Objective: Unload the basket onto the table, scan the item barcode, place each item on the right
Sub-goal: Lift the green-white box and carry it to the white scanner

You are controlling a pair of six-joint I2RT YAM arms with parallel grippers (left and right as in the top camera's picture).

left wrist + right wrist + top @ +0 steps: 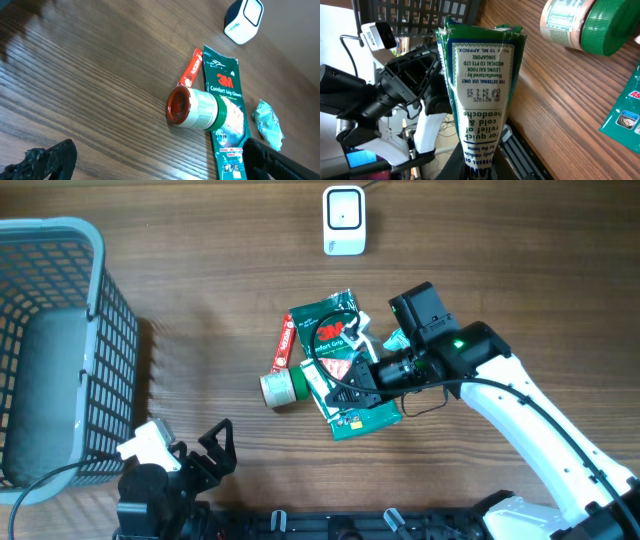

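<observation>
My right gripper (481, 167) is shut on a green-and-white medicine box (481, 85), held above the table with its printed text toward the wrist camera. No barcode shows on that face. Overhead, that gripper (343, 385) hovers over the pile of items, with the box (317, 385) pointing toward the table's front. The white scanner (343, 220) stands at the back centre, well apart from the box, and it also shows at the top right as the scanner (243, 20). My left gripper (160, 167) stays open and empty near the front edge, low at the left gripper (205, 455).
A jar with a green lid (282, 387) lies on its side beside a red tube (286, 343) and a long green 3M glove pack (226, 95). A small teal packet (267, 122) lies to its right. A grey basket (60, 225) fills the left side.
</observation>
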